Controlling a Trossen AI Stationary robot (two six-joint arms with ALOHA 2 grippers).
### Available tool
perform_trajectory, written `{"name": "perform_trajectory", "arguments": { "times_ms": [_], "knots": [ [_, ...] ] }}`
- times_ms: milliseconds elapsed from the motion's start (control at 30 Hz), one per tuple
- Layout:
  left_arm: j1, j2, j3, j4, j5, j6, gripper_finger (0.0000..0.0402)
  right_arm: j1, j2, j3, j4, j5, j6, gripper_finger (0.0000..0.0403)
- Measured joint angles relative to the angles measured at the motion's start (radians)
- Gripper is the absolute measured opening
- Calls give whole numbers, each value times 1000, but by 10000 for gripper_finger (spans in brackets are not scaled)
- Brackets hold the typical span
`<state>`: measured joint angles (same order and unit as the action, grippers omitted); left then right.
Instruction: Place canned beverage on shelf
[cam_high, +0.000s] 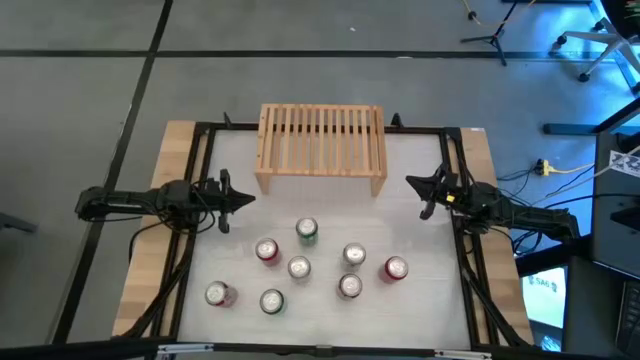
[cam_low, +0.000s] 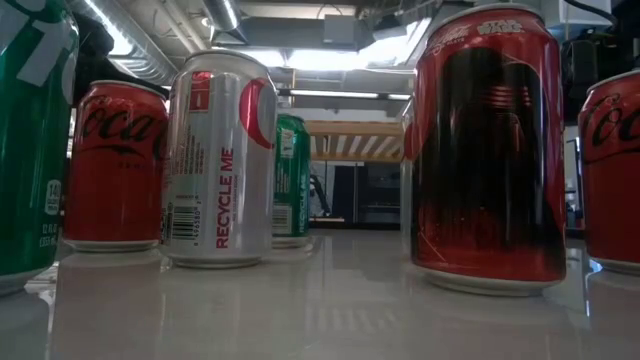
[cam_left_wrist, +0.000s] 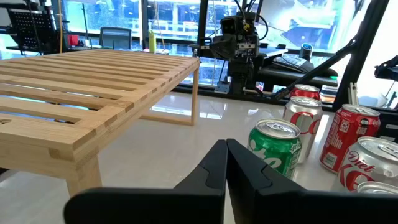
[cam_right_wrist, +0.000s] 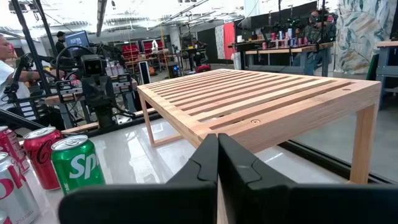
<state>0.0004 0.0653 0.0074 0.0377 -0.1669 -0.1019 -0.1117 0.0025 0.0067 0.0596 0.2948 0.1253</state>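
My left fingers (cam_high: 232, 198) were clenched on nothing, hovering at the bench's (cam_high: 420, 310) left side, and my right fingers (cam_high: 424, 190) were clenched empty at its right. The slatted wooden shelf (cam_high: 321, 146) stood bare at the far edge between them. Eight cans stood clustered nearer the front, a green Sprite can (cam_high: 307, 231) closest to the shelf

Bare table (cam_high: 420, 215) lies between the shelf (cam_high: 322, 146) and the clustered cans (cam_high: 300, 267).
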Motion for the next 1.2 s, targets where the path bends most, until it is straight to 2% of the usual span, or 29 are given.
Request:
{"name": "perform_trajectory", "arguments": {
  "times_ms": [867, 1033, 1200],
  "knots": [
    [0, 0, 0, 0, 0, 0, 0, 0, 0, 0, 2, -1, 2, 3],
    [0, 0, 0, 0, 0, 0, 0, 0, 0, -1, 0, -98, 69, 3],
    [0, 0, 0, 0, 0, 0, 0, 0, 0, -1, -1, -124, 179, 3]
  ]
}}
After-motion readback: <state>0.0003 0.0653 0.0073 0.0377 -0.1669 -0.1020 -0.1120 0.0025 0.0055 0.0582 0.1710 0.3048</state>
